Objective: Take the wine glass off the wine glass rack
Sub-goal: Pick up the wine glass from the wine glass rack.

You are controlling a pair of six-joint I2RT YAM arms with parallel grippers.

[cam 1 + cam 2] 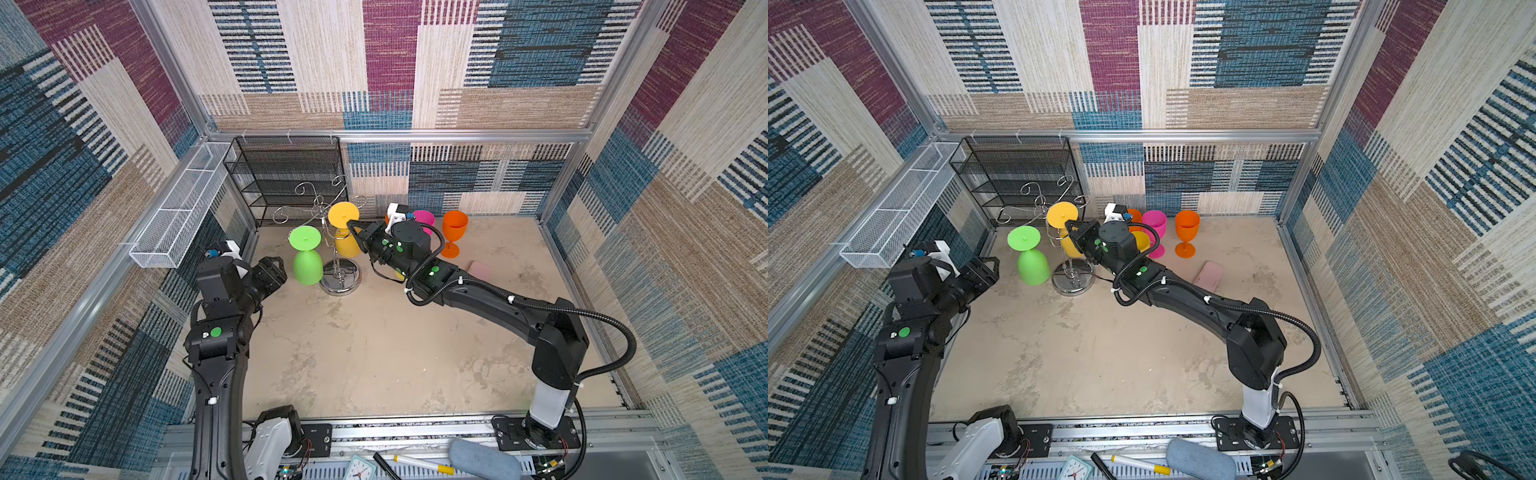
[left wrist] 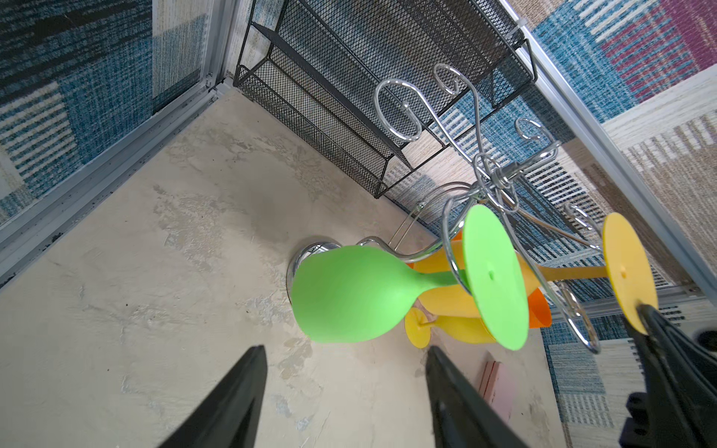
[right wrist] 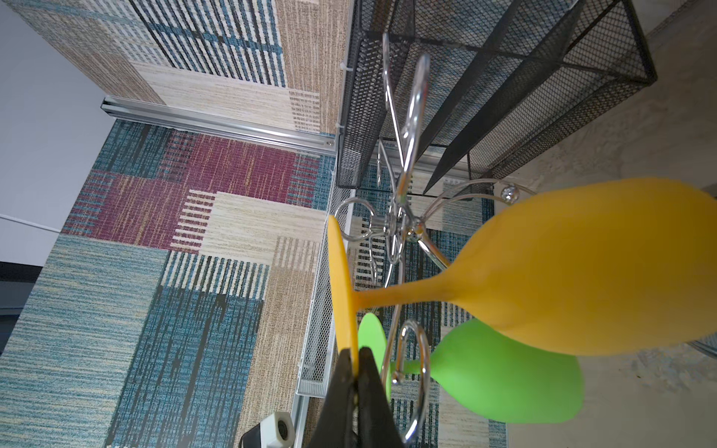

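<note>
Yellow plastic, foot up and bowl down, the wine glass (image 1: 344,216) hangs at the wine glass rack (image 1: 340,282) on the side facing the right arm. Its foot is a wide flat disc, the stem thin, the bowl opaque and rounded. The right fingers (image 3: 340,388) are pinched shut on the rim of that foot.

The rack is chrome wire with curled arms, a twisted stem and a mirrored round base. It stands on the table (image 1: 374,353) toward the back left corner. A green glass (image 1: 307,266) hangs upside down from another arm. The left fingers (image 2: 232,399) stand well apart near its bowl, with nothing between them.

A black mesh shelf (image 1: 286,174) stands close behind the rack, and a white mesh basket (image 1: 183,208) runs along the left wall. To the right, a pink glass (image 1: 424,217) and an orange glass (image 1: 455,232) stand upright by the back wall. The middle and front of the table lie bare, apart from a pink flat thing (image 1: 1209,276) beyond the right arm.

The right wrist hides much of the pink glass. Wire crosses the yellow stem in the right wrist view, so I cannot tell whether it sits inside a curl.
</note>
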